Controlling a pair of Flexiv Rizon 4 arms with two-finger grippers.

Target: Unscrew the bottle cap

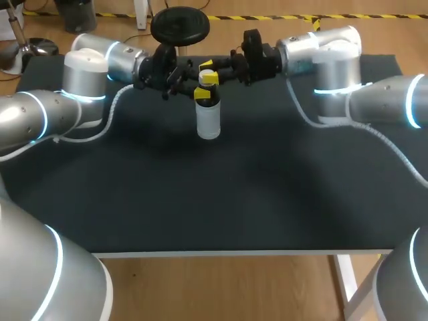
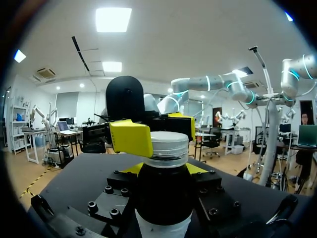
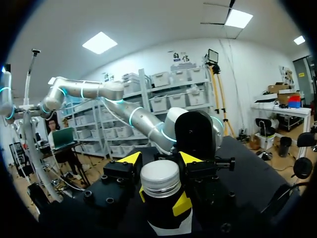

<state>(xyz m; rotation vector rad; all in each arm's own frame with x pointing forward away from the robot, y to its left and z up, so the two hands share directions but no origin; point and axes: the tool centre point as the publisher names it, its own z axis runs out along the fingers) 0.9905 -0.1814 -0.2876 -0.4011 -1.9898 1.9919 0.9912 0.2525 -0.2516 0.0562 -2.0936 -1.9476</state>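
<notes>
Black table [image 1: 200,200], upright bottle [image 1: 208,119] tight in left gripper [image 1: 202,93], right gripper [image 1: 209,78] seemingly tight on cap [image 2: 169,144].

Black-topped table [image 1: 234,200], white bottle [image 1: 208,120] standing upright near far edge

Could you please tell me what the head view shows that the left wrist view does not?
Only the head view shows the bottle down to its base on the table, and the left arm. Both views show the cap's side, with a yellow finger of the right gripper against it. Both show the bottle's dark neck and the right gripper at its top.
</notes>
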